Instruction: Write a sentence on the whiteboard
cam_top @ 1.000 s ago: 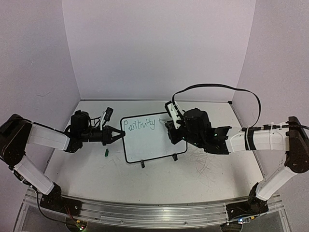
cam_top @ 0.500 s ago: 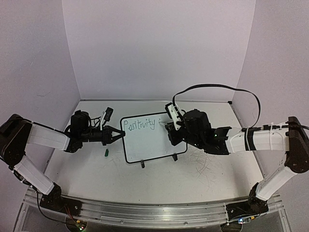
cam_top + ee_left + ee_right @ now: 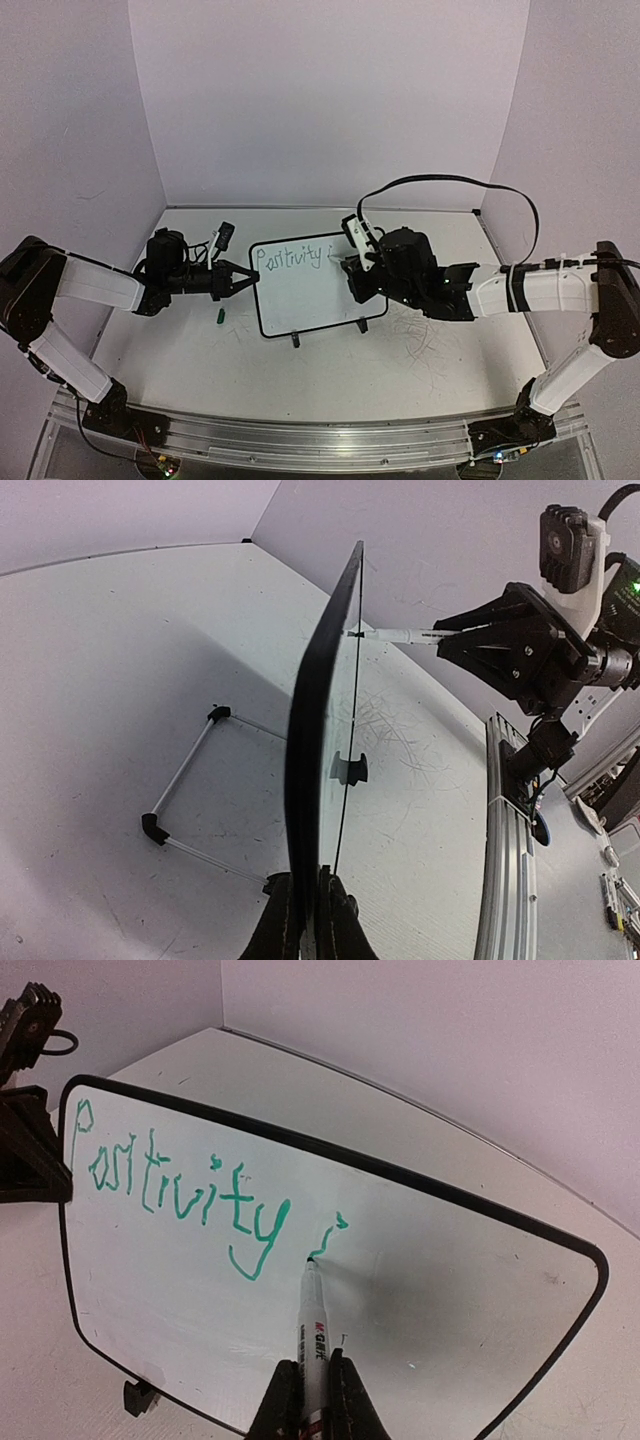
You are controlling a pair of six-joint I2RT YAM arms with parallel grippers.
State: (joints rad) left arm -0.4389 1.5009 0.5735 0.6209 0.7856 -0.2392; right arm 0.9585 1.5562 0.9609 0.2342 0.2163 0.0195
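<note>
The whiteboard [image 3: 312,296] stands tilted on the table, its face towards the right arm. My left gripper [image 3: 248,278] is shut on its left rim, and the left wrist view shows the board edge-on [image 3: 308,730] between the fingers [image 3: 307,925]. My right gripper [image 3: 314,1400] is shut on a white marker [image 3: 313,1322], whose tip touches the board [image 3: 470,1310]. The sentence [image 3: 180,1182] reads "Positivity" in green, followed by a short hooked stroke with a dot, right at the marker tip. The top view shows the same green line [image 3: 289,259] along the board's upper edge.
A green marker cap [image 3: 220,317] lies on the table left of the board. The wire stand [image 3: 185,780] props the board from behind, and a black foot [image 3: 350,768] sits under its front. Faint grey scribbles [image 3: 425,338] mark the tabletop at right. A metal rail [image 3: 300,440] runs along the near edge.
The right gripper has edged the marker slightly downward on the board, leaving a short green stroke after "Positivity". The left gripper and the board have not moved.
</note>
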